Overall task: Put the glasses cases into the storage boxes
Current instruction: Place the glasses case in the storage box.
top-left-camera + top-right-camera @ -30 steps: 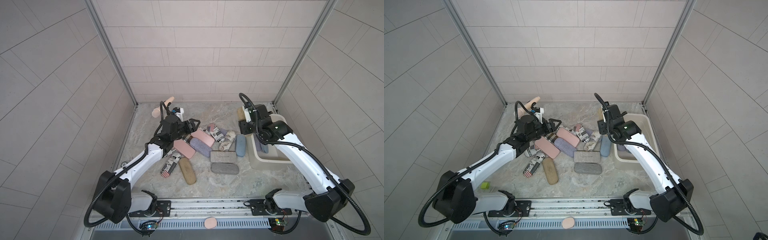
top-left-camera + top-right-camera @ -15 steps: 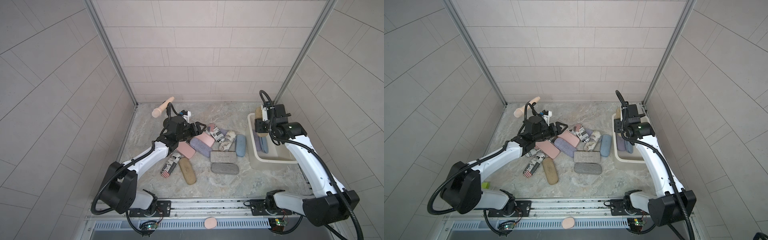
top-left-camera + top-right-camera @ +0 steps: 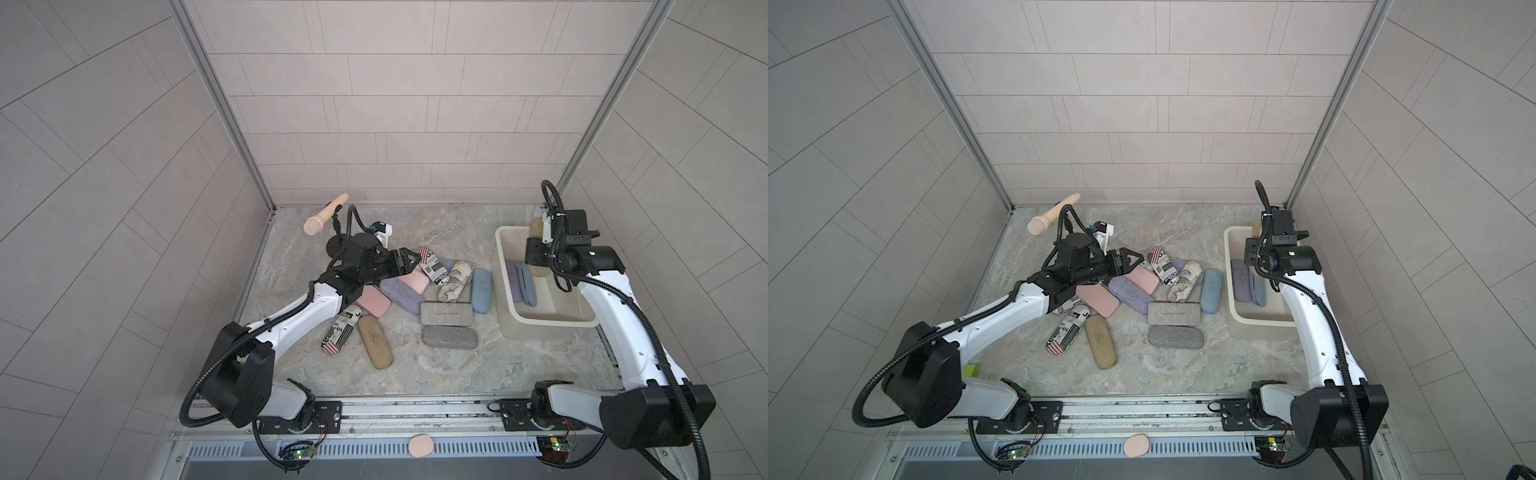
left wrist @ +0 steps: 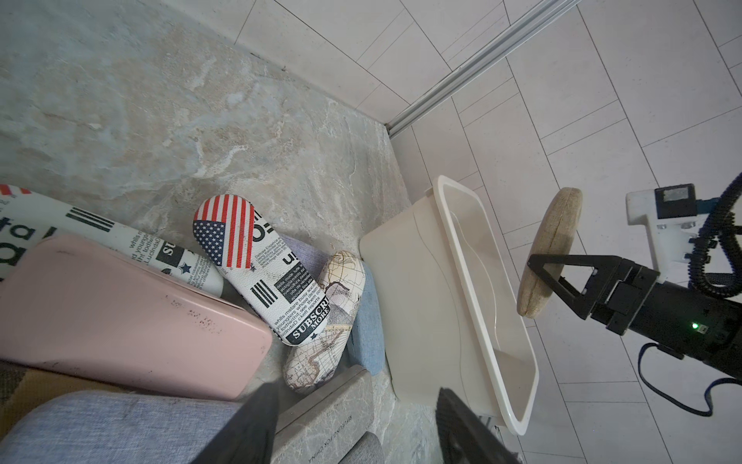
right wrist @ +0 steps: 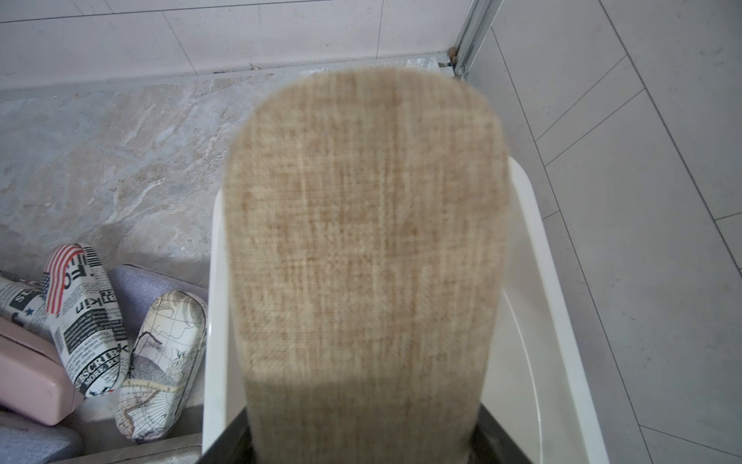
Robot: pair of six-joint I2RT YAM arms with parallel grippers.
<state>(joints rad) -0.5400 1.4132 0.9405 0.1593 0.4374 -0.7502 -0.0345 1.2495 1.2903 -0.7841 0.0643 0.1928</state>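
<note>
Since a second ago the right gripper [image 3: 539,251] has swung from outside the tub's [image 3: 540,328] pile-side rim to over the tub itself, bringing the tan case [image 3: 536,227] with it. The left gripper [image 3: 409,259] has moved only a little toward the tub. We judge the carry done: only lowering and release remain for this case, and the left is lining up a next pick.

Right jaws clamp the tan case across its width. Left jaws stand part open and empty over the pink case [image 4: 120,313], with the flag case [image 4: 241,257] ahead.

The tan case hangs over the tub's inside near its far end, clear of the rim. Its long axis is nearer level, along the tub's length and tilted, both rounded ends still above the rim, broad face up. It does not touch the tub floor. The lavender case [image 3: 513,280] and blue case [image 3: 527,284] sit on edge inside, along the pile-side wall.
</note>
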